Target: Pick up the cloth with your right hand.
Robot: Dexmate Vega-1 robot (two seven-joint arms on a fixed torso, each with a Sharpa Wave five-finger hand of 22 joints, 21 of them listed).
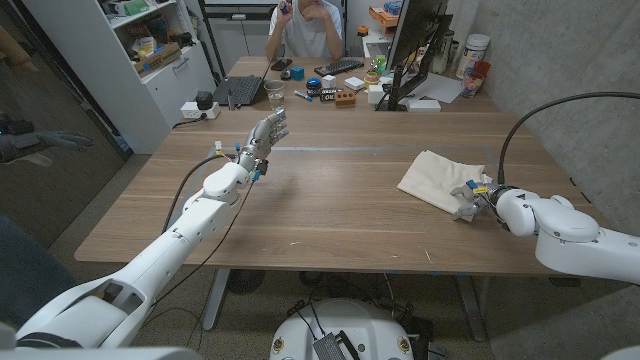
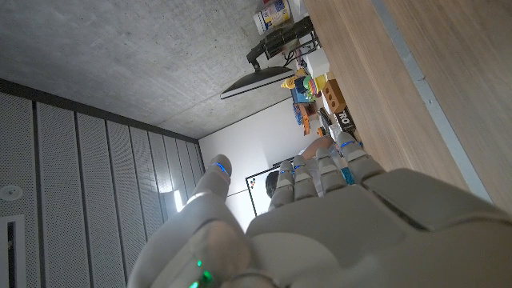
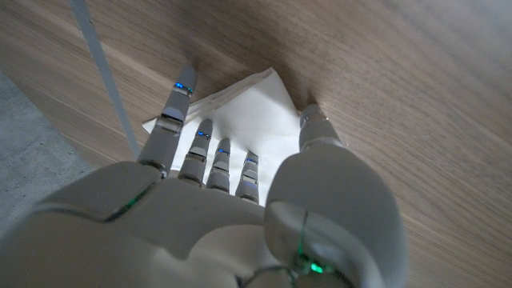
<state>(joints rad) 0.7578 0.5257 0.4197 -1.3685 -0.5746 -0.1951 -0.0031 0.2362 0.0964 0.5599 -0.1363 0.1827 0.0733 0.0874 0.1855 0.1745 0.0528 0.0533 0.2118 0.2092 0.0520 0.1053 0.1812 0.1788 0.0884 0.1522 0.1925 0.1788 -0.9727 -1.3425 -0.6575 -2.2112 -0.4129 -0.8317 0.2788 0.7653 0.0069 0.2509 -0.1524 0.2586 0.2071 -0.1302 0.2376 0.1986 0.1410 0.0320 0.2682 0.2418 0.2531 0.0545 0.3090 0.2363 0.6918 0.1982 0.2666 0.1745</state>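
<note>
Cream cloth (image 1: 438,177) is seen lying on the wooden table (image 1: 330,210), not yet lifted. It is reached over by the right hand (image 1: 470,197), fingers (image 3: 210,156) spread; closing and lifting are judged left.

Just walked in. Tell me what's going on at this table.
A two-armed robot is going for the cream folded cloth on the wooden table. Its right hand is at the cloth's near edge, fingers spread over the fabric; the cloth lies on the table, not yet lifted. The left hand is raised over the table's far side, holding nothing. A person sits behind the table.
</note>
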